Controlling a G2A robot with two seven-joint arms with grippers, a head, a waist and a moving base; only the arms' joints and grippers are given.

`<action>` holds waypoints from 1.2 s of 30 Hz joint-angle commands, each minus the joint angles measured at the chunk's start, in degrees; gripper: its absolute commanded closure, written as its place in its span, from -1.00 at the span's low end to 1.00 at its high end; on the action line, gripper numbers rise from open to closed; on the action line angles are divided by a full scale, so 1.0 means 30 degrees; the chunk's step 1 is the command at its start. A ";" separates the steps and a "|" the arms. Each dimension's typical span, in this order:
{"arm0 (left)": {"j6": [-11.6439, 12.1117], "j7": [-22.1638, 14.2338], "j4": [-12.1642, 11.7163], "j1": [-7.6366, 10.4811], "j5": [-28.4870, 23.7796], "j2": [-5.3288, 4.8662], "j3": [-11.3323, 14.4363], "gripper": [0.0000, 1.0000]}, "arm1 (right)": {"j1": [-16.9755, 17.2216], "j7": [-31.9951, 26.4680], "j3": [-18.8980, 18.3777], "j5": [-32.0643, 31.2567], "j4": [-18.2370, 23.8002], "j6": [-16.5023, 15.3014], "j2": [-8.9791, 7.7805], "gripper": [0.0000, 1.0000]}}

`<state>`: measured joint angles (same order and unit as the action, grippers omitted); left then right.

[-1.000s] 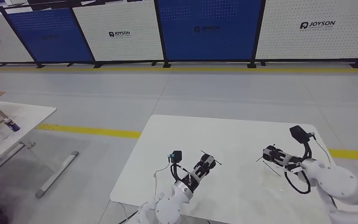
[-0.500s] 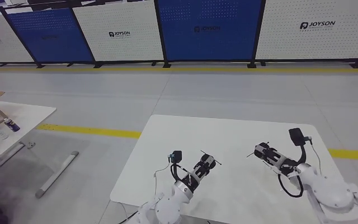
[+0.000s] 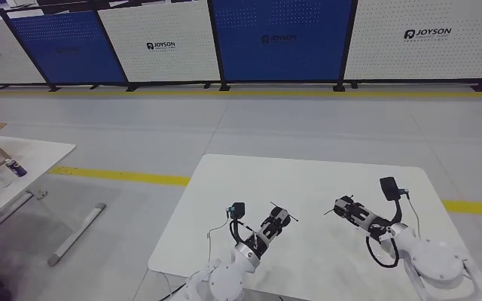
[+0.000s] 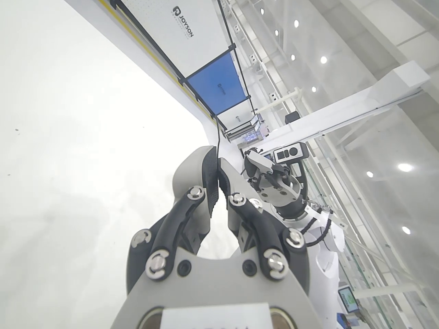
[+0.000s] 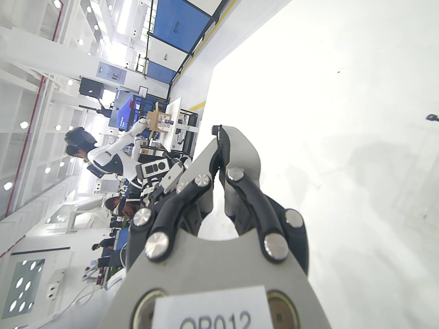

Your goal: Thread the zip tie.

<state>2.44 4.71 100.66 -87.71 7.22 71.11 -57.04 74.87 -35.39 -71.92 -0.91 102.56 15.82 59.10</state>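
Observation:
My left gripper hovers over the near left part of the white table, shut on a thin black zip tie that sticks out on both sides of the fingers. In the left wrist view the tie rises straight out of the closed left gripper. My right gripper is a short way to the right at about the same height, shut on a second black strip whose tip points toward the left gripper. In its own view the right gripper is closed.
The table's left edge and near edge lie close to the left arm. A small dark piece shows at the border of the right wrist view. Another table stands far off on the left, beyond open floor.
My right gripper has moved left across the table toward the left gripper, carrying its black strip. The left arm has kept still.

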 commanded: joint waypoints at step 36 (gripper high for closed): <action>0.1050 -0.0041 -0.0877 0.0011 0.0993 0.0069 0.0591 1.00 | 0.1149 0.4280 0.1923 -0.2937 0.0797 0.0789 0.0400 1.00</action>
<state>5.55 4.53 98.02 -87.65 10.28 71.31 -55.26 78.32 -22.55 -66.15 -9.72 104.95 18.19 60.30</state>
